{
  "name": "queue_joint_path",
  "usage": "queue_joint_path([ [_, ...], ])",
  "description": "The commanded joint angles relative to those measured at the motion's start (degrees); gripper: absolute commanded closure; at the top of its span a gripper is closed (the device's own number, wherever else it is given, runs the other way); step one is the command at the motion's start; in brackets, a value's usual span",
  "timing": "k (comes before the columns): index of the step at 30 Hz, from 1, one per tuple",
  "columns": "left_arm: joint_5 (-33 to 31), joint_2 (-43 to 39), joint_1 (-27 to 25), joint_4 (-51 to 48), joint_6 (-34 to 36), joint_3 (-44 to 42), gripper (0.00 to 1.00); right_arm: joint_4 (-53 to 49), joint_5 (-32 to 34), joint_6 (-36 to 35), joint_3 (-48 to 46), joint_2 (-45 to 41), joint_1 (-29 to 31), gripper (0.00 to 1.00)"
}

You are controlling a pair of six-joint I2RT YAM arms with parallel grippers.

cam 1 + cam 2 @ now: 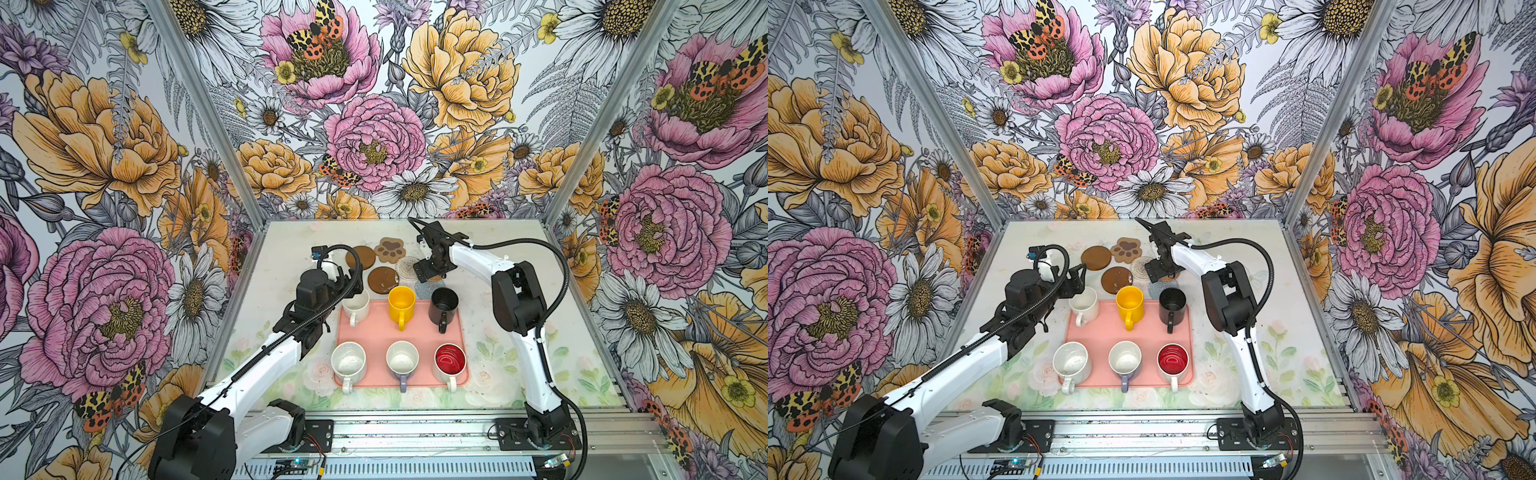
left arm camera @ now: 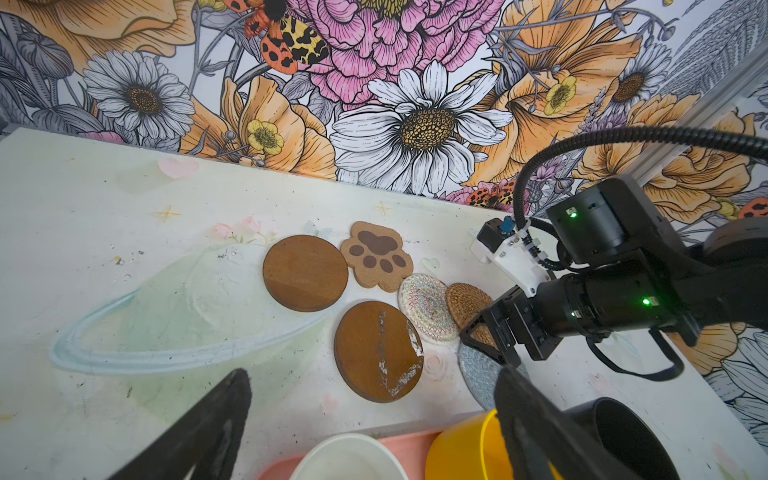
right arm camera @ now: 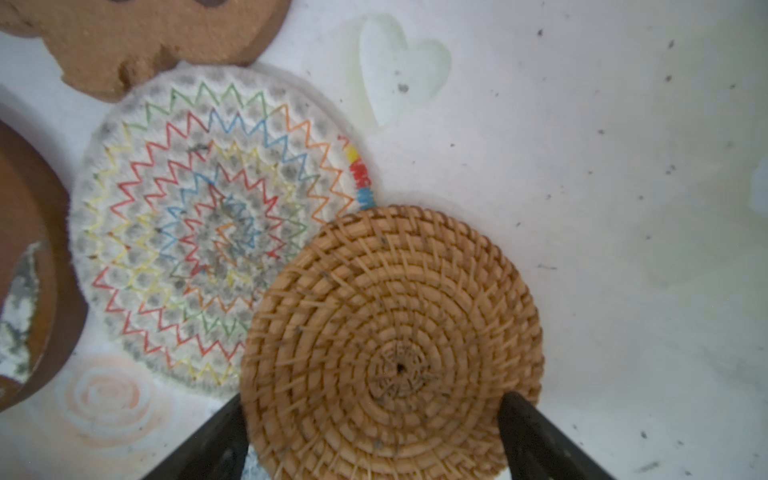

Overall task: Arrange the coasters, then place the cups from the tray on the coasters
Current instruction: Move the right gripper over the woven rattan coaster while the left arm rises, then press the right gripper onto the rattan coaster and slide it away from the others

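Hovering spread and empty, your right gripper (image 3: 374,397) is straddling the rattan coaster (image 3: 392,332); it is looking light and stiff, so pinch its rim.

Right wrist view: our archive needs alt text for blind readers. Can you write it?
A round rattan coaster lies between two open black jaws, its edge overlapping a white coaster stitched with coloured zigzags. A paw coaster and a brown disc show at the edges, on a pale table.

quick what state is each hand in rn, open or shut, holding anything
left hand: open, empty
right hand: open over the rattan coaster, nothing held
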Motion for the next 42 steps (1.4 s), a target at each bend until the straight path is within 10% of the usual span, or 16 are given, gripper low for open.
queue_joint_path([
  [1, -0.5, 0.2, -0.3, 0.8, 1.1, -0.1, 0.07, -1.0, 3.6, -0.6, 1.7, 1.0, 0.5, 0.06],
  [42, 0.0, -0.3, -0.3, -0.7, 1.4, 0.6, 0.07, -0.9, -6.5, 8.7, 1.7, 0.5, -10.8, 0.21],
])
